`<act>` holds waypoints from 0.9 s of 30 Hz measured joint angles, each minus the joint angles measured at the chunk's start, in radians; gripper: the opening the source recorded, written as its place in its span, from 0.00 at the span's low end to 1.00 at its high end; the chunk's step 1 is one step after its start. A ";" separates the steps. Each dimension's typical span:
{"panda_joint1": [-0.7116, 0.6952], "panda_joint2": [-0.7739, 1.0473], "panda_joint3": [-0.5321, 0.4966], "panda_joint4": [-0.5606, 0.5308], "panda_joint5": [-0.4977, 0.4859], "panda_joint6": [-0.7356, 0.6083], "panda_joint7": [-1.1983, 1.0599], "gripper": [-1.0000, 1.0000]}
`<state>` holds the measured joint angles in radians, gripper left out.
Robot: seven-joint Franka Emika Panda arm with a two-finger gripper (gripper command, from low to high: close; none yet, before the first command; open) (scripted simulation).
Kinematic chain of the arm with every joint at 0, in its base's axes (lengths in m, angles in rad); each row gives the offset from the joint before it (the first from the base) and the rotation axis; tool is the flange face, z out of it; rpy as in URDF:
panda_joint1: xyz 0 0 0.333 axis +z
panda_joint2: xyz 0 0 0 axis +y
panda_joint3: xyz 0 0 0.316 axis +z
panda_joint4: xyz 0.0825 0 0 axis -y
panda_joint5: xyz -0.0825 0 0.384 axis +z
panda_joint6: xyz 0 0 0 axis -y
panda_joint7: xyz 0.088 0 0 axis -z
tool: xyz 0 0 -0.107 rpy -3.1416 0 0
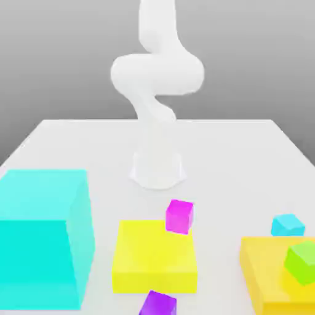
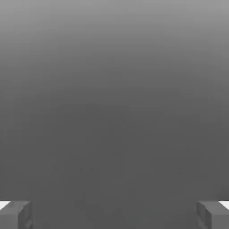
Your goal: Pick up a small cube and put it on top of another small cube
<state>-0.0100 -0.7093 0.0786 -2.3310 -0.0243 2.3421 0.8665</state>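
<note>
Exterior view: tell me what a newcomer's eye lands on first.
The big cyan block at the exterior view's left dominates, with the white arm rising behind the table's middle. Next come two yellow slabs, one central, one at the right bearing a green cube, with a small cyan cube behind it.

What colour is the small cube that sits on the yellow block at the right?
Green, seen best in the exterior view.

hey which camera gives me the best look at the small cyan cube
The exterior view. There the small cyan cube sits on the table toward that view's right, just behind the yellow block carrying the green cube. The hand view gives only grey background between the open end effector fingers, so nothing of the cube.
</note>
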 joint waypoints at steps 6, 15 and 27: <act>-0.013 0.221 0.188 -0.076 -0.073 0.103 0.173 0.50; 0.014 0.550 0.418 -0.186 -0.213 0.252 0.448 0.50; 0.235 0.930 0.474 -0.294 -0.324 0.461 0.720 0.50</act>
<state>0.2250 0.2206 0.5524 -2.6255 -0.3479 2.8033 1.5862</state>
